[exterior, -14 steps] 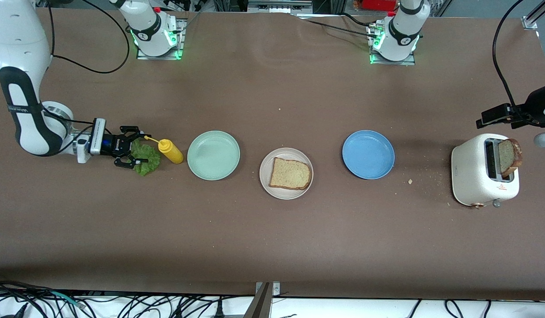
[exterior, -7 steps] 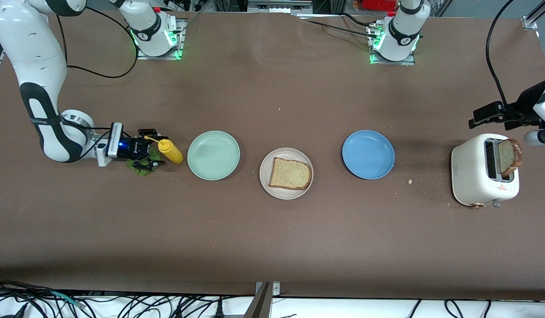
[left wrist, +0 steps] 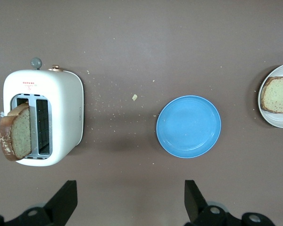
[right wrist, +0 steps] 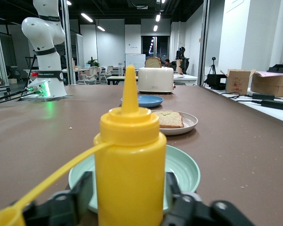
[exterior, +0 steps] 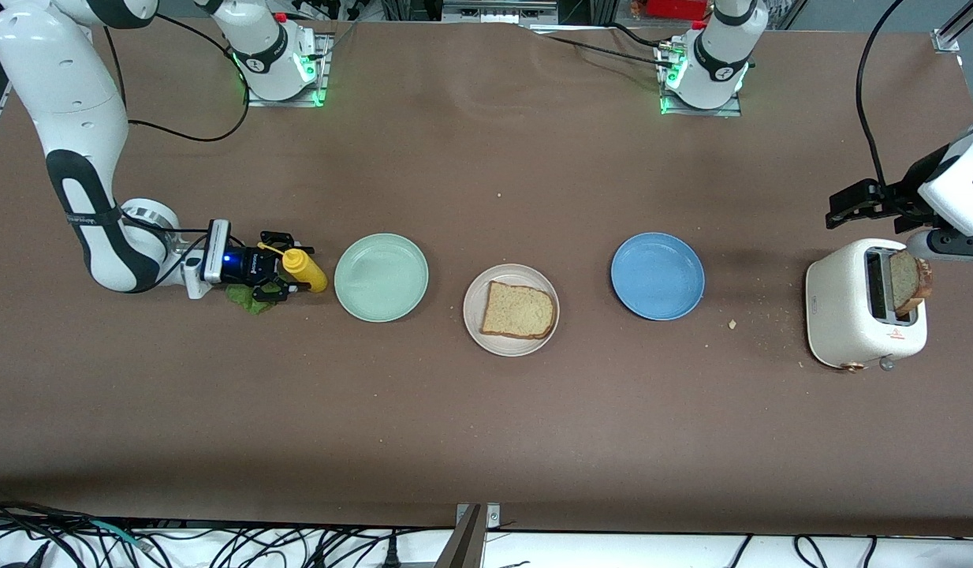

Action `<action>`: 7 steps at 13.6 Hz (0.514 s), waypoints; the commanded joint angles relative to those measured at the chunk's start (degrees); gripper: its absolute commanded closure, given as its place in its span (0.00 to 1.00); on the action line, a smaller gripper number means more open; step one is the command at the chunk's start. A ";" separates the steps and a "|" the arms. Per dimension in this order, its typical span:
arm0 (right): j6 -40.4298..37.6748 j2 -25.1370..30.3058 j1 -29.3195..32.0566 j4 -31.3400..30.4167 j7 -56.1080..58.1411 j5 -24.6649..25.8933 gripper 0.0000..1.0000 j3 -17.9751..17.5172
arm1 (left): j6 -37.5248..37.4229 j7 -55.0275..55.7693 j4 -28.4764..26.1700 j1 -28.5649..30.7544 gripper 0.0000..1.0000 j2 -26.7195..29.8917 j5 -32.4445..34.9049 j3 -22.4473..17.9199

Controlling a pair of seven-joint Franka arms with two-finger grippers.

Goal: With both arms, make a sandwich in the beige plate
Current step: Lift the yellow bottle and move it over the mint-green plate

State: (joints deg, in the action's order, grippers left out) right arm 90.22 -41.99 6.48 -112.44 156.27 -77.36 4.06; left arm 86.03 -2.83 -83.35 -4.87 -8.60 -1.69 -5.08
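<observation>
The beige plate (exterior: 475, 315) lies mid-table with one bread slice (exterior: 518, 310) on it. A second slice (exterior: 908, 280) stands up out of the white toaster (exterior: 853, 304) at the left arm's end. The green lettuce leaf (exterior: 246, 298) lies on the table, mostly hidden under my right gripper (exterior: 288, 266). That gripper lies low, and its open fingers flank a yellow squeeze bottle (right wrist: 127, 141) with a small gap on each side. My left gripper (left wrist: 129, 207) is open and empty, up over the table beside the toaster (left wrist: 61, 108).
A mint-green plate (exterior: 381, 277) lies just past the yellow bottle (exterior: 305, 270) toward the beige plate. A blue plate (exterior: 657, 275) lies between the beige plate and the toaster. Crumbs are scattered beside the toaster.
My right gripper has slid over the lettuce toward the yellow bottle, and its fingers now flank the bottle. My left gripper has drifted slightly away from the toaster toward the blue plate.
</observation>
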 commanded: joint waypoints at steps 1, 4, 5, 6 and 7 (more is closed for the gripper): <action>-2.15 -0.28 0.20 2.48 3.43 -0.52 1.00 -0.02 | -0.61 -0.25 0.74 0.73 0.00 -0.10 1.96 0.43; -2.50 1.38 0.11 4.76 -2.60 0.97 1.00 0.07 | -0.52 -0.34 0.74 0.82 0.00 -0.10 1.96 0.25; -2.42 3.22 -0.24 5.38 -6.64 2.46 1.00 -0.02 | -0.52 -0.34 0.74 0.74 0.00 -0.10 1.96 0.34; -1.81 4.89 -1.02 6.00 -10.77 3.17 1.00 0.07 | -0.52 -0.34 0.74 0.65 0.00 -0.19 2.04 0.34; -1.54 5.95 -1.55 7.13 -15.16 4.05 1.00 0.07 | -0.52 -0.34 0.74 0.65 0.00 -0.19 2.04 0.34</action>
State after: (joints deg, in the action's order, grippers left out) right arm 88.80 -39.79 6.11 -106.37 148.46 -75.57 4.05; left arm 86.04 -2.83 -83.35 -4.34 -8.63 -1.69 -5.18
